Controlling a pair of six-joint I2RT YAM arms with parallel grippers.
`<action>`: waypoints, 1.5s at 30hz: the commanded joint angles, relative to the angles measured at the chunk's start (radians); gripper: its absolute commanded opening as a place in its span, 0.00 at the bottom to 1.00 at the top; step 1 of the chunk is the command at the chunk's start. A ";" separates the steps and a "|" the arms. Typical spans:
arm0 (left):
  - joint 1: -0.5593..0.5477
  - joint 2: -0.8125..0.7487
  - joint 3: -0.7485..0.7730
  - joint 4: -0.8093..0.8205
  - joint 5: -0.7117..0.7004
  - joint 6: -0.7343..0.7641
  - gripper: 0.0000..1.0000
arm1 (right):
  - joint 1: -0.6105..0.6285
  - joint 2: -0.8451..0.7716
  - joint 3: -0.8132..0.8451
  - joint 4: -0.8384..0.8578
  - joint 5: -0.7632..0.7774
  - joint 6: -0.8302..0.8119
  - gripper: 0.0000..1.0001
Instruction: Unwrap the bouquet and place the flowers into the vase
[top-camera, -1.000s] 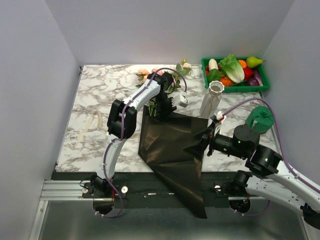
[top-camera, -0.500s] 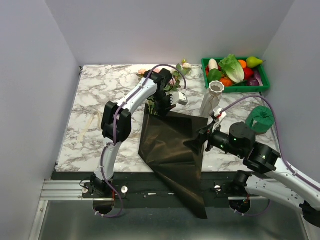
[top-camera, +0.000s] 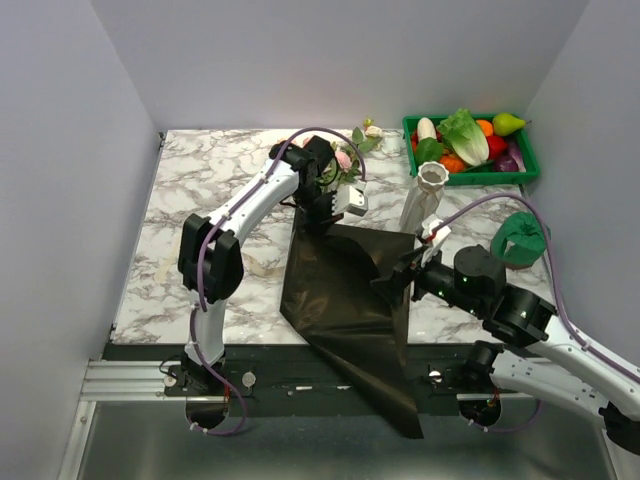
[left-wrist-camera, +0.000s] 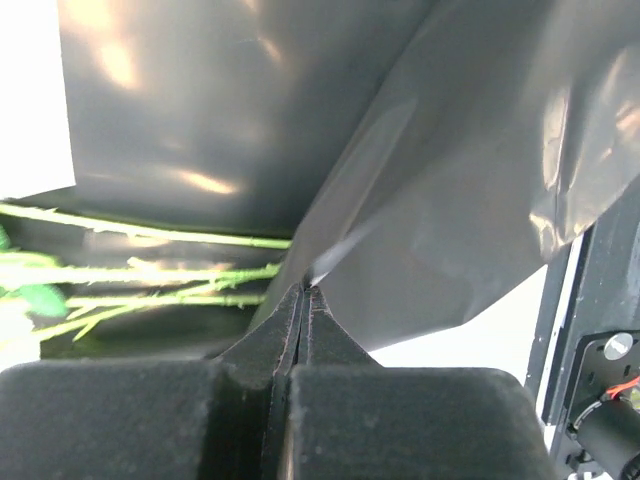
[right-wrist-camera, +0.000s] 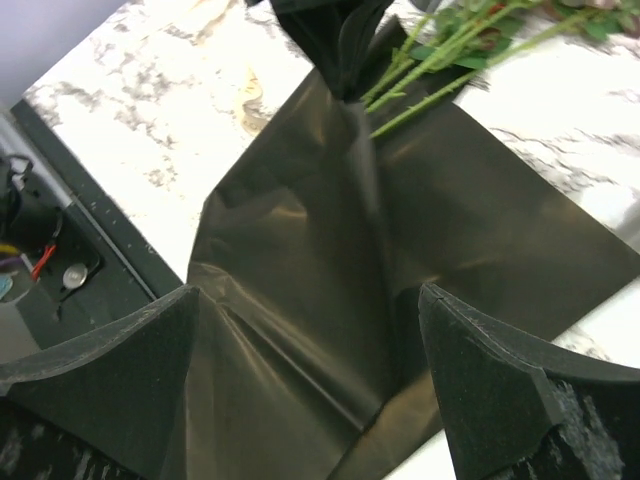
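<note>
at the far edge of the black wrapper (top-camera: 340, 290), your left gripper (left-wrist-camera: 304, 298) is clamped on a raised fold of it; your right gripper (right-wrist-camera: 308, 300) hangs wide apart above the sheet. the flowers (top-camera: 343, 160) lie there, stems on the paper. the white vase (top-camera: 425, 195) stands upright beside the green crate (top-camera: 470, 178) of plastic vegetables (top-camera: 462, 135).

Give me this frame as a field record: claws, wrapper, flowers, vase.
wrapper: black sheet, spread open, near corner hanging off the table
left claw: shut, pinching a fold of the wrapper
right claw: open, above the wrapper, holding nothing
flowers: out of the vase, stems lying across the wrapper's far edge
vase: upright, no flowers in it
</note>
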 joint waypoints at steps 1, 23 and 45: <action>-0.009 -0.080 -0.024 -0.174 0.023 0.026 0.00 | 0.003 0.074 0.007 0.038 -0.120 -0.073 0.97; -0.008 -0.101 -0.049 -0.174 0.006 0.033 0.00 | 0.003 0.318 0.110 0.139 -0.018 -0.208 0.88; -0.008 -0.135 -0.024 -0.174 0.005 0.013 0.00 | 0.005 0.433 0.127 0.257 0.070 -0.294 0.43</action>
